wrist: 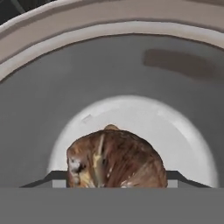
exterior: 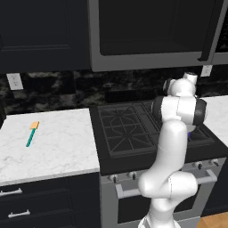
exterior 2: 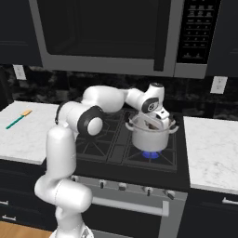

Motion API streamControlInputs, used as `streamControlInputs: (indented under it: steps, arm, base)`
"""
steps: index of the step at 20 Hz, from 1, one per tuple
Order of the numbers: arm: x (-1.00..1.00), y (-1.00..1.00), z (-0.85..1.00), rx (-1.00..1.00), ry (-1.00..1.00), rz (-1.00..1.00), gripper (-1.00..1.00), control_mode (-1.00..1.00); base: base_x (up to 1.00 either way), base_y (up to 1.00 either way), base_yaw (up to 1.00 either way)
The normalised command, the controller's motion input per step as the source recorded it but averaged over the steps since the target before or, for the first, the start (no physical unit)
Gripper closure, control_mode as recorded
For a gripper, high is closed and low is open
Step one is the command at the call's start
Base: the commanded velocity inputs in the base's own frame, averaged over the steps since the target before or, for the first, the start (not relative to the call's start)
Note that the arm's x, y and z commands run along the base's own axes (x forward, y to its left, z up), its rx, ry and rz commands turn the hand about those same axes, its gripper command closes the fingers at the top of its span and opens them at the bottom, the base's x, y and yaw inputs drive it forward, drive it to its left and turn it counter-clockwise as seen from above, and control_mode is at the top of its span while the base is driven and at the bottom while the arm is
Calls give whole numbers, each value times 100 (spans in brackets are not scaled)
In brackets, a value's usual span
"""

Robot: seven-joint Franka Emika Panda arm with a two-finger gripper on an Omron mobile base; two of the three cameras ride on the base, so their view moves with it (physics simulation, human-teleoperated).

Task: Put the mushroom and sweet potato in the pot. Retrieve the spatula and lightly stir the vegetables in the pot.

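Mushroom (wrist: 116,159) is filling the lower middle of the hand view, a mottled dark-brown lump sitting between the two finger tips, whose dark ends are only just peeking out on either side of it; the hand (exterior 2: 155,122) is clenching around it, so far as those slivers show. Behind the mushroom the pale round floor and grey inner wall of the pot (wrist: 109,30) are curving away, with the rim cut off at the top of that view.

From the right base view, the hand is dipping into the mouth of the pot (exterior 2: 149,137), which is standing on the near right burner of the stove (exterior 2: 116,139) over a small blue flame; the fingers themselves are hidden inside the pot. In the left base view the arm's own bulk is covering the pot.

Far to the left, the spatula (exterior: 32,133) is lying flat on the marble surface (exterior: 53,147), well apart from the stove.
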Motion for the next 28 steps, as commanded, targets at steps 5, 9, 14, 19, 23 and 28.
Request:
streamControlInputs:
  steps: [5, 9, 14, 19, 23, 28]
  arm:
    - [-18, -8, -1, 0, 0, 1, -100, -100]
    - [-35, -4, 0, 0, 0, 1, -100, -100]
    - [-8, 0, 0, 0, 0, 3, -100, -100]
    - [0, 0, -1, 0, -4, 1, -100, -100]
    - [0, 0, -6, 0, -8, 0, -100, -100]
    - [-1, -1, -38, 2, -9, 0, -100, -100]
  base:
    - [0, 0, 0]
    - [0, 0, 0]
    - [0, 0, 0]
    - [0, 0, 0]
    - [0, 0, 0]
    - [0, 0, 0]
